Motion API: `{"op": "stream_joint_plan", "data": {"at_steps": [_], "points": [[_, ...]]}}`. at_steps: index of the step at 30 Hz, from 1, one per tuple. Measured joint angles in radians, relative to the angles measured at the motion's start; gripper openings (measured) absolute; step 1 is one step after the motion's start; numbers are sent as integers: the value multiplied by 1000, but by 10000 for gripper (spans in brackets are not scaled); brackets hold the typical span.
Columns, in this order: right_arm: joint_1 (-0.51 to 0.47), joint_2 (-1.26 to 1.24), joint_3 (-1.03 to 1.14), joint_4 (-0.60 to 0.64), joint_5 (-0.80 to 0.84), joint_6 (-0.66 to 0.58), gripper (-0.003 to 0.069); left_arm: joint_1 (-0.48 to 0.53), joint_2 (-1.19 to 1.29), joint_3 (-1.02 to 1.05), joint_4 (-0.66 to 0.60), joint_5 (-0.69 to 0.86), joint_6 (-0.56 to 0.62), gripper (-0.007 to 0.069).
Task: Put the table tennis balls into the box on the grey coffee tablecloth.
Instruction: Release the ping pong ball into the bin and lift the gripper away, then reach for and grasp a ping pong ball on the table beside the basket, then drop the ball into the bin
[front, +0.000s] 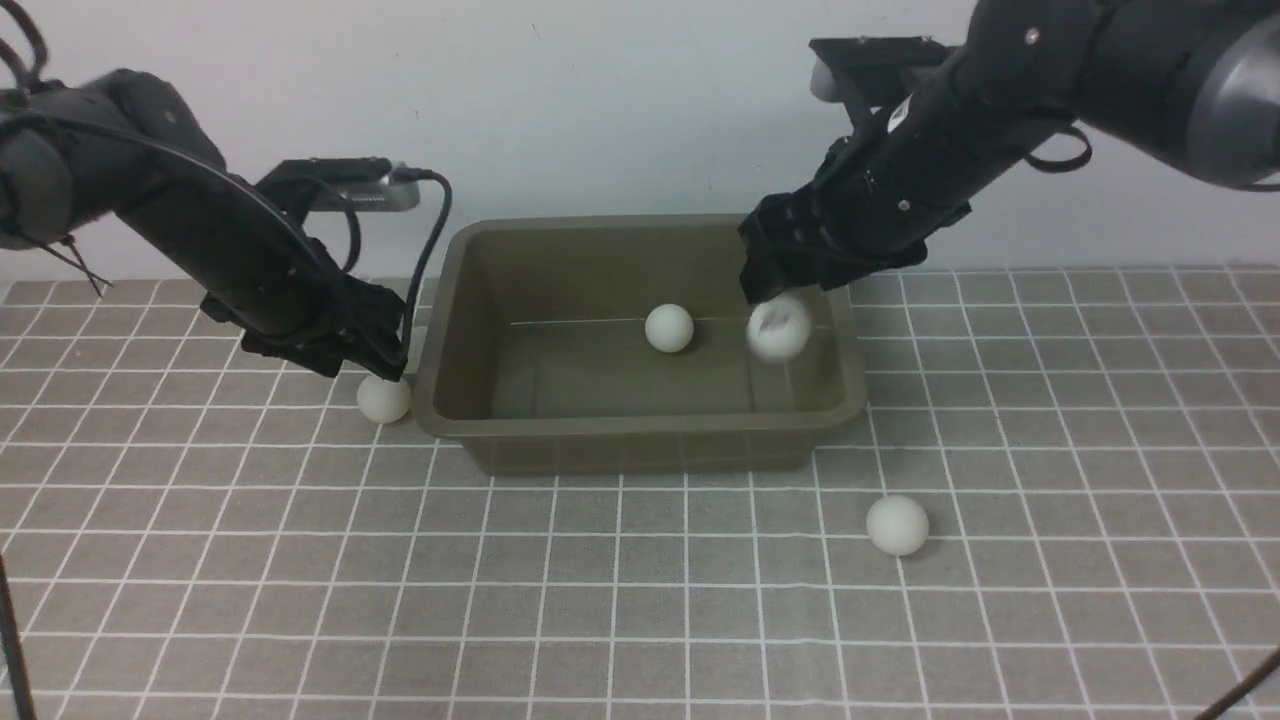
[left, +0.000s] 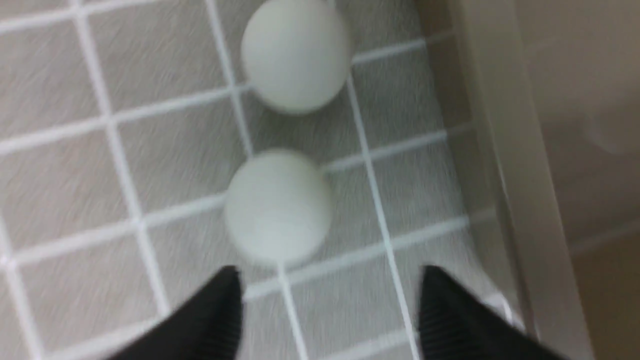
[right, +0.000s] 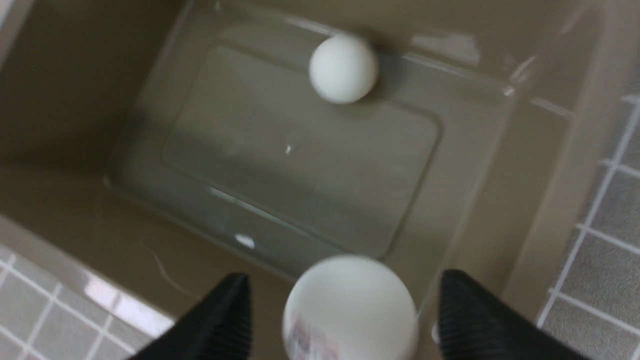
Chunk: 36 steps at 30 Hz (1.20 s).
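Soft, even light fills the front view. The pale wall is evenly lit, and most of the frame is sharp. Shadows are short and faint: a small dark patch hugs the lower-right ball (front: 897, 525) and the resting ball (front: 669, 328) inside the box (front: 640, 445). Right of centre, the blurred ball (front: 779, 327) under the right end effector (front: 788, 285) is smeared by motion. The left wrist view is blurred throughout, with the tablecloth (left: 175, 165) lines streaked. In the right wrist view the box floor carries pale glare streaks, and the blurred ball looks soft and out of focus.
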Motion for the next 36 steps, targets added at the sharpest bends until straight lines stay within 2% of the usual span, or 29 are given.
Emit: {"op": "stream_joint_plan", "data": {"at_steps": [2,4,5,6,7,9,10,12,13,14,16,19,20,23,24,28,31,33,34,35,36], "points": [[0,-7,-44,-64,62,14,582,-13,26,0,3,-47,4,560],[-9,-50,-64,-158,117,36,563,-21,60,0,16,-83,7,586],[-10,-55,-64,-165,117,37,557,-21,63,0,16,-86,7,586],[-22,-97,-59,-214,149,46,505,-23,83,0,29,-102,-2,567],[-46,-146,-41,-242,168,52,401,-23,98,0,43,-106,-15,522],[-91,-209,5,-255,170,56,254,-23,108,1,61,-103,-36,388],[-108,-240,26,-254,171,56,203,-23,108,-3,75,-103,-39,336],[-180,-324,133,-219,174,49,52,-23,106,-19,105,-79,-42,356],[-185,-338,144,-214,176,48,46,-23,106,-24,108,-74,-42,356],[-225,-389,248,-160,177,39,8,-23,94,-52,125,-29,-43,355],[-236,-408,311,-127,174,21,1,-23,75,-84,133,11,-47,356],[-231,-414,533,20,74,-83,42,-28,-1,-189,131,97,-78,356],[-229,-413,543,27,54,-94,48,-30,-6,-189,130,100,-79,356],[-174,-387,659,108,-137,-167,169,-66,-62,-275,63,138,-69,356],[-161,-380,672,113,-162,-177,198,-82,-65,-282,50,141,-57,356],[-96,-287,696,114,-347,-209,418,-188,-36,-294,4,161,-13,356],[-75,-218,696,113,-393,-214,527,-238,4,-294,9,164,-31,358],[-71,-169,696,112,-404,-214,571,-268,32,-294,29,164,-53,392],[-70,-144,696,111,-410,-214,587,-288,51,-293,58,164,-75,447],[-70,-121,696,111,-413,-209,588,-297,59,-292,87,164,-97,482],[-70,-118,696,111,-413,-207,586,-299,59,-292,87,165,-97,482]]}}
